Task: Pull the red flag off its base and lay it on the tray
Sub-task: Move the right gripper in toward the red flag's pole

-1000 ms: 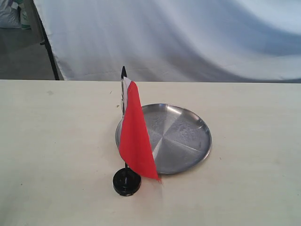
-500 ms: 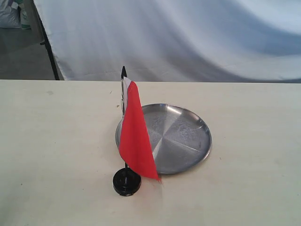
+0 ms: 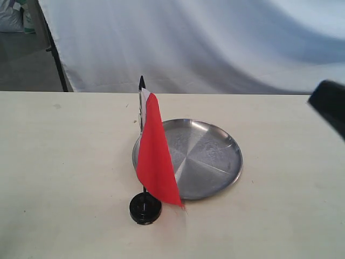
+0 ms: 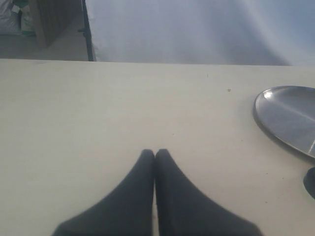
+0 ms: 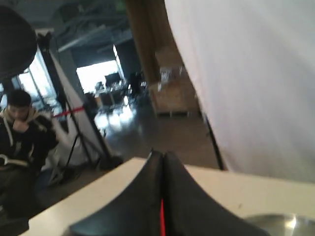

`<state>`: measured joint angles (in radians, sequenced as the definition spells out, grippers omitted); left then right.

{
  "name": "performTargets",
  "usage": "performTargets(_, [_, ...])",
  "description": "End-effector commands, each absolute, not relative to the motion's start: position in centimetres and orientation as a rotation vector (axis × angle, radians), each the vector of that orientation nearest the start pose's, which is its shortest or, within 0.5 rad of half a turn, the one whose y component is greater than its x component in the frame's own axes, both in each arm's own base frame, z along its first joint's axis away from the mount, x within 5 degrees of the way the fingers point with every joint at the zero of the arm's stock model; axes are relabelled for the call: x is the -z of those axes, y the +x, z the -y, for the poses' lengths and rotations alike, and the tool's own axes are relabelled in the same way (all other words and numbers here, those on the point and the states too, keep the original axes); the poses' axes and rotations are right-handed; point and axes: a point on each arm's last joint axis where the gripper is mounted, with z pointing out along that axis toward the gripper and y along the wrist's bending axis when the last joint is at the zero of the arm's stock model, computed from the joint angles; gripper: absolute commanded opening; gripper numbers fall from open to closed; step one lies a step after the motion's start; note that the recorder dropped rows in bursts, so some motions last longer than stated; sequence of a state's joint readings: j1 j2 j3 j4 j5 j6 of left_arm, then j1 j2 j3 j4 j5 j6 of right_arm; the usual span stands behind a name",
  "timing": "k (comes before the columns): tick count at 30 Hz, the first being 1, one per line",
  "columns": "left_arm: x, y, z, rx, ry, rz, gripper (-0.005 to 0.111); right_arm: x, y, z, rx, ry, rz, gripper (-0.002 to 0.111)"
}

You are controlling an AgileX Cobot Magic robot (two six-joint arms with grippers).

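Note:
The red flag (image 3: 156, 156) stands upright on its thin black pole in the small black base (image 3: 145, 208), near the table's front. Right behind it lies the round silver tray (image 3: 207, 156), which holds nothing. A dark part of my right arm (image 3: 330, 105) shows at the right edge, well apart from the flag. In the right wrist view my right gripper (image 5: 158, 156) is shut and holds nothing; a red sliver of the flag (image 5: 162, 221) shows through the slit between the fingers. My left gripper (image 4: 155, 153) is shut over bare table, with the tray (image 4: 290, 118) off to one side.
A white cloth backdrop (image 3: 205, 43) hangs behind the table's far edge (image 3: 54, 91). A black stand leg (image 3: 56, 59) is at the back left. A seated person (image 5: 19, 137) shows beyond the table in the right wrist view.
A dark part of my right arm has come into the exterior view at the right edge. The flag, base and tray have not moved.

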<state>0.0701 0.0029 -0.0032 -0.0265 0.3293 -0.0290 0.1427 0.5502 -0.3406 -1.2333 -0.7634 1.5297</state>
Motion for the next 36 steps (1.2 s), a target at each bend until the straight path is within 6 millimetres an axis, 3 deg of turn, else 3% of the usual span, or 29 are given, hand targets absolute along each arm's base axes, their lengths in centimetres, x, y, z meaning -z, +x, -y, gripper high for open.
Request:
performTargets(1, [-18.4,5.4,-0.3,-0.002,-0.109,-1.805,0.000,-27.7,12.1,-8.7,-1.047,-0.536,-1.666,-0.001])
performTargets(7, [-18.4,5.4,-0.3,-0.002,-0.109,-1.805,0.000,-22.5,15.6,-9.8,-1.085,-0.711,-1.874,-0.001])
performTargets(14, [-18.4,5.4,-0.3,-0.002,-0.109,-1.805,0.000,-18.1,16.8,-10.9,-1.286,-0.906,-1.862,-0.001])
performTargets(17, [-18.4,5.4,-0.3,-0.002,-0.109,-1.805,0.000,-16.1,17.5,-11.8,-1.273,-0.937,-1.973,-0.001])
performTargets(21, [-18.4,5.4,-0.3,-0.002,-0.109,-1.805,0.000,-13.8,18.0,-14.4,-1.159,-1.086,-2.105,-0.001])
performTargets(25, [-18.4,5.4,-0.3,-0.002,-0.109,-1.805,0.000,-13.6,19.2,-17.8,-1.019,-1.093,-2.139,-0.001])
performTargets(29, [-18.4,5.4,-0.3,0.000,-0.110,-1.805,0.000,-14.9,19.9,-20.6,-0.944,-1.146,-2.078,-0.001])
performTargets(36, [-18.4,5.4,-0.3,0.000,-0.110,-1.805,0.000,-16.3,20.2,-22.7,-0.936,-1.172,-2.008,-0.001])
